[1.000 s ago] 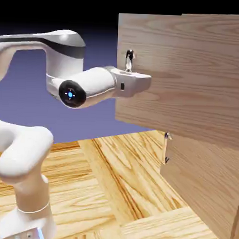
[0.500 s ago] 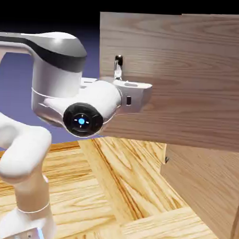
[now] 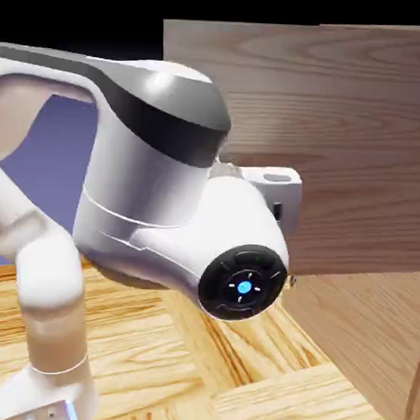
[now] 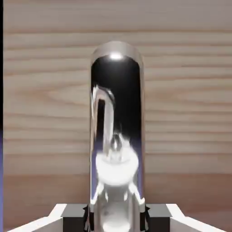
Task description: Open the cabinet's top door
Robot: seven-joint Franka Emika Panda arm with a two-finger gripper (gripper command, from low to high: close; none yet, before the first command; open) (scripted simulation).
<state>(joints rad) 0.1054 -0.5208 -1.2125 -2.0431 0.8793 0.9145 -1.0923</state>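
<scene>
The cabinet (image 3: 375, 358) fills the exterior view's right. Its top door (image 3: 363, 126), a large light-wood panel, stands swung out toward the exterior view's left. The arm's big wrist joint covers the door's handle in that view; only the white hand (image 3: 279, 186) shows against the panel. In the hand view the vertical silver bar handle (image 4: 117, 113) rises large between the two grey fingertips (image 4: 74, 218). My gripper (image 4: 117, 218) is shut on the handle, with the door's wood right behind it.
The lower door (image 3: 363, 332) sits flat below the top one, its small handle (image 3: 292, 281) just showing beside the wrist joint. The wooden table top (image 3: 241, 369) spreads beneath the arm. The robot's base link (image 3: 53, 344) stands at lower left.
The top door has swung further out toward the exterior view's left. The arm has drawn back with it, and its wrist now hides the handle in the exterior view.
</scene>
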